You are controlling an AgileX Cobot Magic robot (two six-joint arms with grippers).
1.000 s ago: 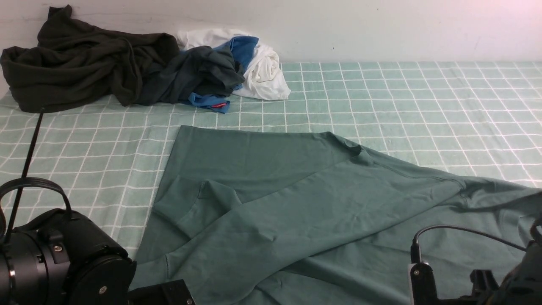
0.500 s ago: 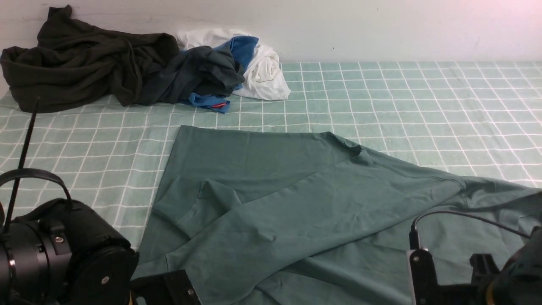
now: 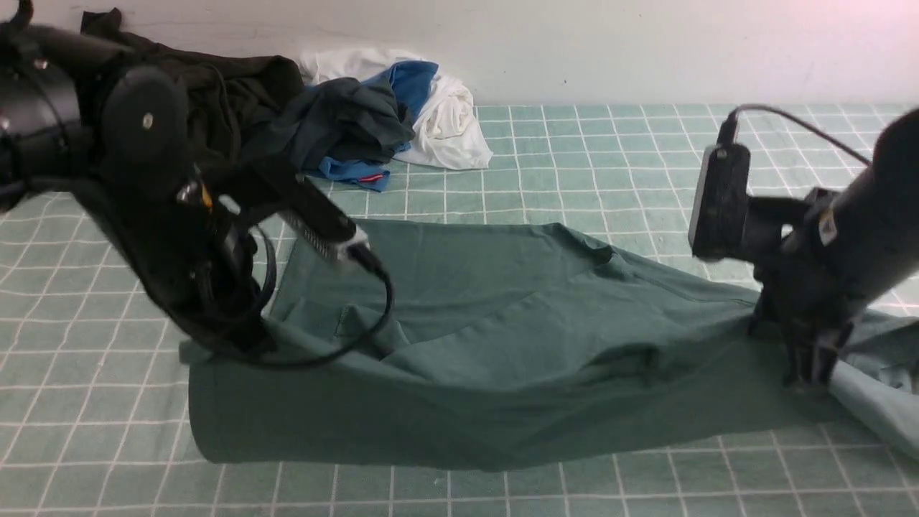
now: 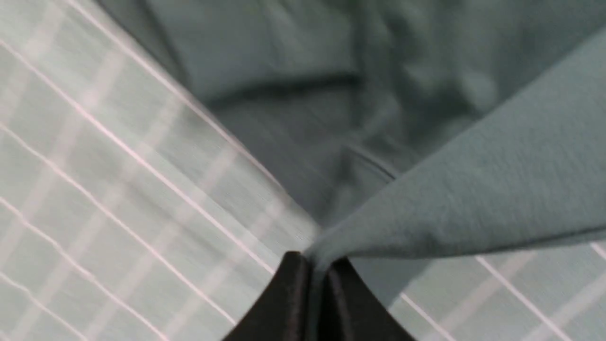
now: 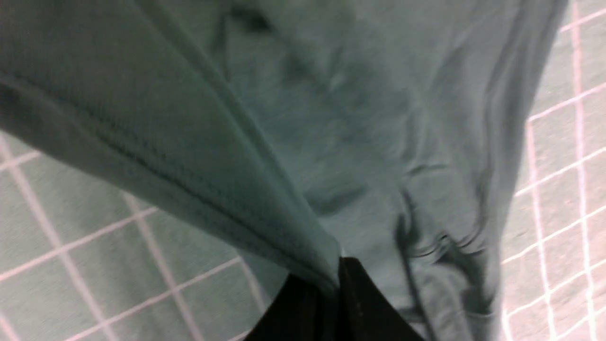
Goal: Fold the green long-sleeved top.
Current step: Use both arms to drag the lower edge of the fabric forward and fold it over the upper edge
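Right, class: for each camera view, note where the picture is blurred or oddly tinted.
Front view: the left arm is smeared by motion, the green top fairly sharp, the wall pink in one corner. Left wrist view: the checked cloth streaks, fabric by the left pincer is crisp. Right wrist view: soft all over, grid lines pinkish.

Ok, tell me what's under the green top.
The checked sheet shows around the green long-sleeved top and beneath its lifted edge. Whatever lies under the flat layers is covered.
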